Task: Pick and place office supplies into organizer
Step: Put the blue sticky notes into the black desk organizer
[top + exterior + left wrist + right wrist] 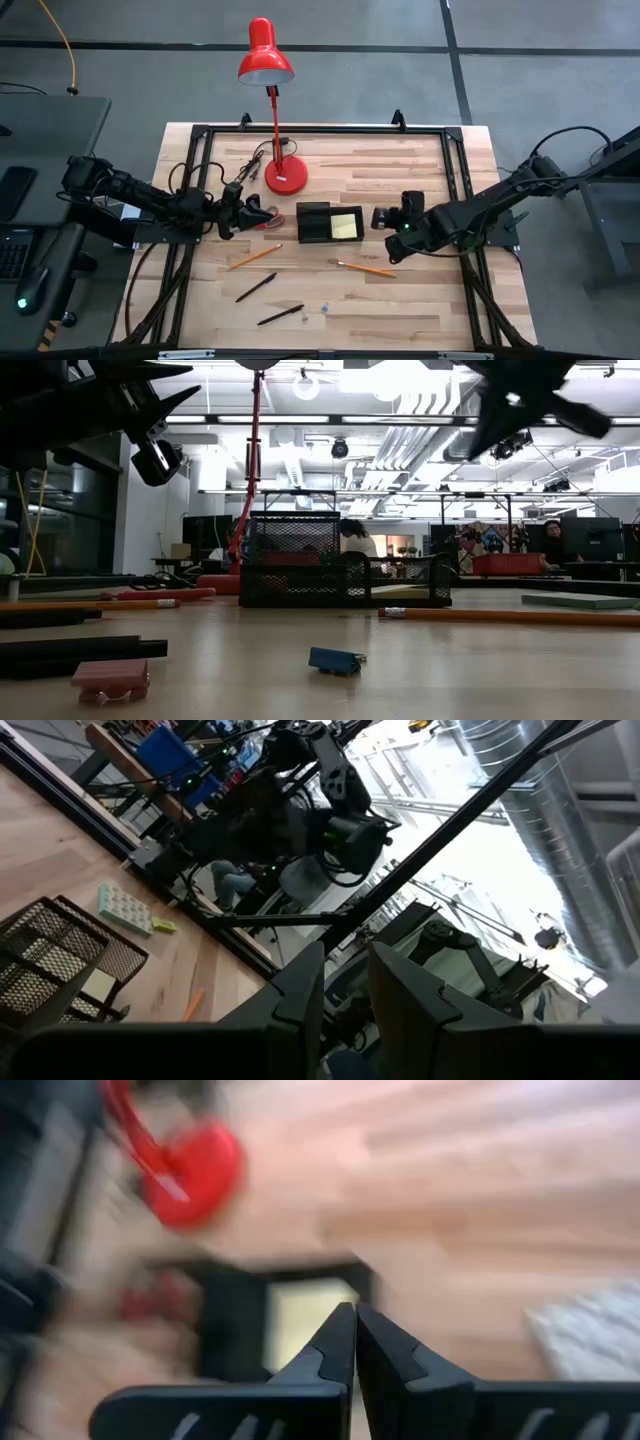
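The organizer (318, 222), a black mesh tray, stands mid-table with a yellow sticky-note pad (347, 225) in its right compartment. My left gripper (345, 990) hovers left of it, tipped slightly upward, its fingers a little apart with nothing between them. Red-handled scissors (268, 222) lie on the table beside it. My right gripper (354, 1330) is shut and empty, slanting down above the table just right of the organizer (235, 1330). Two orange pencils (253, 257) (365, 267) and two black pens (256, 287) (280, 315) lie nearer the front edge. A teal pad (125, 908) lies right of the organizer.
The red desk lamp stands on its round base (286, 176) behind the organizer, with a black cord (258, 160) beside it. A small blue item (335, 660) and a pink block (110, 678) lie near the front edge. A black frame (455, 160) borders the table.
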Robot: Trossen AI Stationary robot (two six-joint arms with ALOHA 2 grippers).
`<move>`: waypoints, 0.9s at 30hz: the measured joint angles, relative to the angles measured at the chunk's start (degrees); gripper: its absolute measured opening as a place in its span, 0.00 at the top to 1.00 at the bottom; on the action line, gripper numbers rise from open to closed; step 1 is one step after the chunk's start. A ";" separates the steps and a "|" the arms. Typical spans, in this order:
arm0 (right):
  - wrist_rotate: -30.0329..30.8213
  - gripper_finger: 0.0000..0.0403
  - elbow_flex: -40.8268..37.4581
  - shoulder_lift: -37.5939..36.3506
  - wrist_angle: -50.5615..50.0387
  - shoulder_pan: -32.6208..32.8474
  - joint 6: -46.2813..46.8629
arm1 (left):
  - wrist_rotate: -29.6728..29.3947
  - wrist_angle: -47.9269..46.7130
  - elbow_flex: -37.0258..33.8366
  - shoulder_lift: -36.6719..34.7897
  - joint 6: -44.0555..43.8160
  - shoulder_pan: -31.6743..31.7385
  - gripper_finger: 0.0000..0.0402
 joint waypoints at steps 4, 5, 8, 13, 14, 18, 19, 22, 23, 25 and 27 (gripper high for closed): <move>-15.80 0.90 -0.98 0.06 -1.34 -1.32 -5.91 | 0.02 -0.01 0.00 0.00 0.31 0.00 0.82; -18.40 0.86 -1.51 0.32 -1.68 -1.33 -6.40 | 0.00 -0.09 0.00 0.00 0.40 0.00 0.82; -22.23 0.71 -1.92 0.59 -2.47 -1.47 -8.79 | 0.01 -0.35 0.00 0.00 0.48 0.00 0.82; -27.30 0.46 -1.94 2.42 -7.82 -2.86 -15.16 | 0.22 -1.68 0.00 0.00 0.48 0.00 0.82; -27.97 0.42 -1.94 3.27 -8.97 -3.10 -16.85 | 0.22 -2.02 0.00 0.00 0.41 0.00 0.82; -30.74 0.33 -2.01 6.51 -7.62 -4.21 -21.60 | 1.04 -2.81 0.00 0.00 -0.29 0.00 0.82; -31.66 0.33 -2.01 7.62 -6.35 -4.47 -22.85 | 1.52 -2.78 0.00 0.00 -0.65 0.02 0.82; -34.55 0.33 -2.01 11.05 -4.63 -5.11 -25.82 | 2.35 -3.23 0.00 0.00 -2.33 0.02 0.82; -34.75 0.33 -2.01 11.88 -4.61 -5.29 -25.90 | 2.38 -3.33 0.00 0.00 -2.92 0.00 0.82; -33.39 0.34 -2.01 13.90 -4.74 -5.30 -25.88 | 2.36 -3.29 0.00 0.00 -3.59 0.02 0.82; -31.67 0.34 -2.01 15.63 -4.80 -5.46 -26.17 | 2.32 -3.47 0.00 0.00 -4.41 0.02 0.82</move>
